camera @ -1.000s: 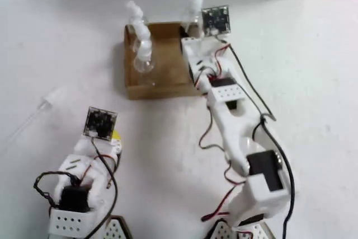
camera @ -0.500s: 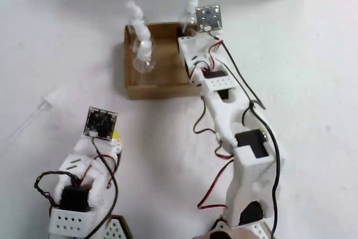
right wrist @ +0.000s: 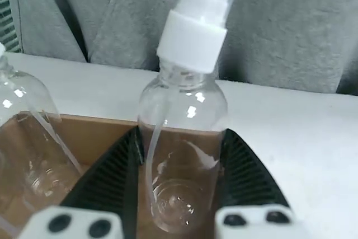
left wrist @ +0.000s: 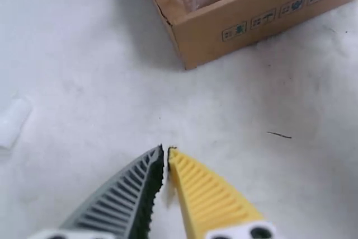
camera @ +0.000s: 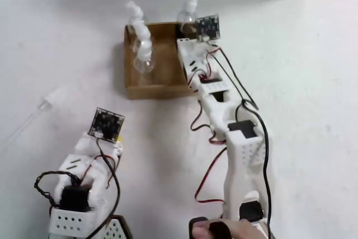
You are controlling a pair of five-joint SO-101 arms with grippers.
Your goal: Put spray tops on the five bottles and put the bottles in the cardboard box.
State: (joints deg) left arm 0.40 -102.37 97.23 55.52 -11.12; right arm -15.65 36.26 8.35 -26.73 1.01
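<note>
My right gripper (right wrist: 182,141) is shut on a clear bottle (right wrist: 182,110) with a white spray top (right wrist: 196,23), held upright over the cardboard box (right wrist: 84,132). In the high view this bottle (camera: 188,14) stands at the far right corner of the box (camera: 162,85), with the right gripper (camera: 188,28) around it. Two or three capped clear bottles (camera: 141,40) stand along the box's left side. My left gripper (left wrist: 166,150) is shut with nothing in it, low over bare table short of the box (left wrist: 246,23); in the high view it (camera: 115,136) sits at the front left.
A loose spray top (camera: 52,98) with its thin tube lies on the table left of the box; its white edge (left wrist: 12,122) appears in the left wrist view. Bare white table (camera: 302,71) lies right of the box.
The right arm has stayed stretched out and kept the bottle about in place, over the box's far right corner. The left arm's wrist shifted slightly.
</note>
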